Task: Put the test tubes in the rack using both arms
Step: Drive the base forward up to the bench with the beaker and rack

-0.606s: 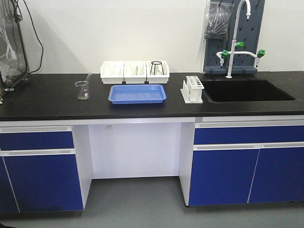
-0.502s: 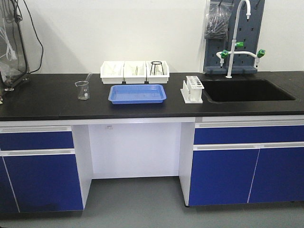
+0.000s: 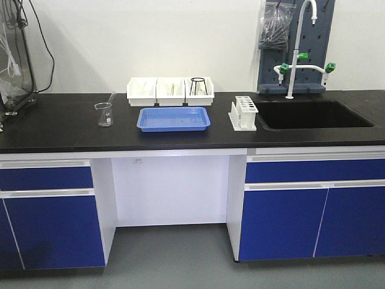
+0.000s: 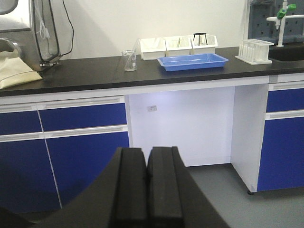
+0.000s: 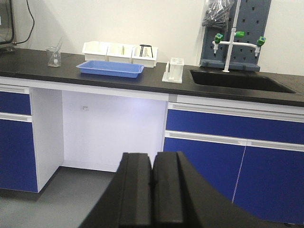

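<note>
Exterior front-facing view: the rack stands on the black counter, to the right of the blue tray and near it, beside the sink. Three white bins sit just behind the tray, and a beaker stands to its left. The test tubes are too small to pick out for certain; thin shapes in the bins may be them. Neither arm shows here.

Left wrist-mounted view: the left gripper hangs low, well apart from the counter, its jaws pressed together on nothing. The tray and the rack lie far ahead of it.

Right wrist-mounted view: the right gripper is likewise closed and carries nothing, with the rack just right of the tray in the distance.

By these pictures the transfer looks unstarted: no tube is held, and both arms have the whole reach to the counter ahead.
</note>
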`<state>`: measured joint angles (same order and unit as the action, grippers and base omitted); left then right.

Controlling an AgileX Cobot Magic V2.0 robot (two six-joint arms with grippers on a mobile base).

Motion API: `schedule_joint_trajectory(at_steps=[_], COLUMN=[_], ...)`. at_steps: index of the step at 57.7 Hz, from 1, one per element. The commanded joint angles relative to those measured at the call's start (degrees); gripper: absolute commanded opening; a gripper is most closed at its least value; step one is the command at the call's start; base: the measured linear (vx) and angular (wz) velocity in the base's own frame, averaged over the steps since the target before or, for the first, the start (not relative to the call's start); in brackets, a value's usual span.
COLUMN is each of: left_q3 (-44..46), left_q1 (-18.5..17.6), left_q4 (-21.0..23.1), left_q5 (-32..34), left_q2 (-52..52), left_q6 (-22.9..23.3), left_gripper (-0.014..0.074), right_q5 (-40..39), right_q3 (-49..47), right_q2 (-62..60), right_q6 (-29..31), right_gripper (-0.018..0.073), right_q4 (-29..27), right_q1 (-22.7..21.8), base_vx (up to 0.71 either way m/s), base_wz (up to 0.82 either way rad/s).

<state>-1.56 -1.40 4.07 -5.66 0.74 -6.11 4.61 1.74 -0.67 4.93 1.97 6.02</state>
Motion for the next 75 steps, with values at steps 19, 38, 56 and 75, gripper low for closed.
schedule_joint_trajectory(at_steps=[19, 38, 56, 75], left_q3=[1.5, 1.5, 1.5, 1.5], left_q1=[-0.2, -0.2, -0.2, -0.2], left_q4=[0.1, 0.1, 0.1, 0.1], left_q5=[4.4, 4.4, 4.4, 4.4], left_q2=[0.6, 0.6, 0.6, 0.6], left_q6=[0.6, 0.6, 0.6, 0.6], left_gripper=[-0.0001, -0.0001, -0.0001, -0.0001], right_q5=[-4.6, -4.6, -4.6, -4.6], right_q3=[0.8, 0.8, 0.8, 0.8], right_q2=[-0.5, -0.5, -0.5, -0.5], right_q6=[0.1, 0.1, 0.1, 0.1], right_gripper=[-0.0009, -0.0009, -0.0009, -0.0009], right_q4=[0.5, 0.5, 0.5, 0.5], right_q1=[0.1, 0.1, 0.1, 0.1], base_vx=[0.01, 0.08, 0.14, 0.19], base_wz=[-0.01, -0.02, 0.04, -0.1])
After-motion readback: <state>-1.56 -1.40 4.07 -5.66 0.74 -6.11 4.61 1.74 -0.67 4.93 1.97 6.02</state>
